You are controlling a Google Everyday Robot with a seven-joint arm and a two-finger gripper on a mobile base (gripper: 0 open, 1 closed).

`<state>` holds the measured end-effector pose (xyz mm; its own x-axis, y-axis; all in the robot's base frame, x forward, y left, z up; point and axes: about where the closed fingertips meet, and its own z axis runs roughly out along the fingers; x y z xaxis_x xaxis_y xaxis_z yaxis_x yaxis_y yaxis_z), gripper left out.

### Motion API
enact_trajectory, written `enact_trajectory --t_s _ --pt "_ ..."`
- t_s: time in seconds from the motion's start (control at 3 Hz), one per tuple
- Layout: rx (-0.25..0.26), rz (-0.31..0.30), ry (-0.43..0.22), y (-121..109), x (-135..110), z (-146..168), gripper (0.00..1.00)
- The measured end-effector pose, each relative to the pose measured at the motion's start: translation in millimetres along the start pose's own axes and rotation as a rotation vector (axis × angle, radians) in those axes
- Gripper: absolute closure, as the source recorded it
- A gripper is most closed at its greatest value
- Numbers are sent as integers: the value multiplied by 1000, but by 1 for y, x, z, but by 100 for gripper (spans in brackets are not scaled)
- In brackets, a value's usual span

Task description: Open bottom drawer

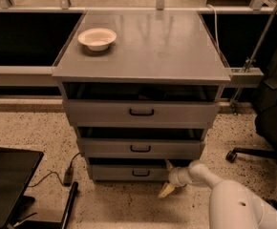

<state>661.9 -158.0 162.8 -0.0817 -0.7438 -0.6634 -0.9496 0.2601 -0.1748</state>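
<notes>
Camera view: task not done as far as I can judge; bottom drawer [124, 172] sits low in the cabinet with its front set back under the middle drawer [110, 148], dark slot above it, no clear sign it has been drawn out; whether it is fully home or cracked a little, cannot tell from this angle.

Pincer [166, 177] is down at floor level, at the end of the bottom drawer's front, on the side the arm [203, 175] comes in from; fingers [167, 190] read as spread apart, one angled up toward the slot above the drawer, the other angled down toward the floor [43, 132]; nothing clamped between them. Upper finger looks to be at or touching the drawer's top corner; real contact or just overlap, cannot tell.

Drawer's small black loop handle [141, 173] is just beside the pincer, further along the front toward the cabinet's middle; not gripped, not hooked.

Left to do, my read: either shift along the front to the handle and close on it, or hook the end edge, then pull straight out toward the robot base. Risk: an off-centre pull at the corner could rack the drawer in its slides.

Above the pincer: middle drawer, then top drawer [100, 112], both untouched; bowl [97, 37] on the cabinet top [153, 46], well apart, up and across from the pincer; not relevant to the pull.
</notes>
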Motion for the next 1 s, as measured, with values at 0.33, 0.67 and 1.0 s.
enact_trajectory --t_s 0.33,0.67,1.0 --pt "1 1 0 -1 -3 -2 0" --pt "1 1 0 -1 -3 -2 7" --pt "1 1 0 -1 -3 -2 23"
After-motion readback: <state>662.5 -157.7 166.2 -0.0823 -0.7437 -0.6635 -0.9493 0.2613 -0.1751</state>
